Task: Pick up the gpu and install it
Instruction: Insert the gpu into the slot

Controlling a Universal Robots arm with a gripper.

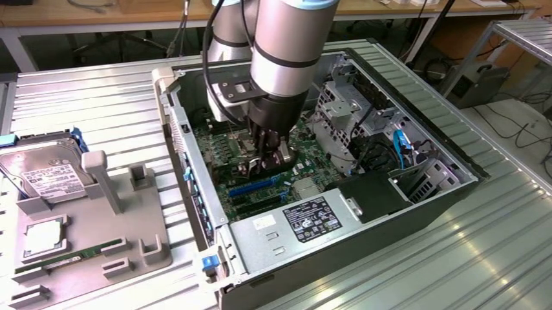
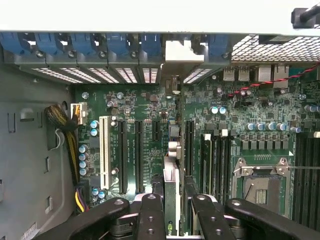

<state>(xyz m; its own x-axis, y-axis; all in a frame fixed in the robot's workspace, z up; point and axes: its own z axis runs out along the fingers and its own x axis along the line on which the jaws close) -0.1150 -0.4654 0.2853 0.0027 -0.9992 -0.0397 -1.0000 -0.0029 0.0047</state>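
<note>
In the exterior view my gripper (image 1: 269, 165) reaches down into the open computer case (image 1: 448, 194), low over the green motherboard (image 1: 250, 187). It is shut on the gpu (image 1: 278, 158), a thin dark card held on edge. In the wrist view the gpu (image 2: 171, 192) appears edge-on between my two black fingers (image 2: 150, 215), standing upright over the motherboard (image 2: 135, 107) in line with the black expansion slots (image 2: 138, 155). Its far end points at the case's rear slot openings (image 2: 150, 75). Whether the card's edge touches a slot is hidden.
The silver power supply (image 1: 293, 223) and the drive cage (image 1: 345, 103) crowd the case's sides. A white slot (image 2: 104, 150), the CPU socket (image 2: 260, 182) and blue rear clips (image 2: 100, 45) lie near the card. On the exterior view's left, a grey fixture (image 1: 95, 239) holds a hard drive (image 1: 48, 171) and a RAM stick (image 1: 69, 255).
</note>
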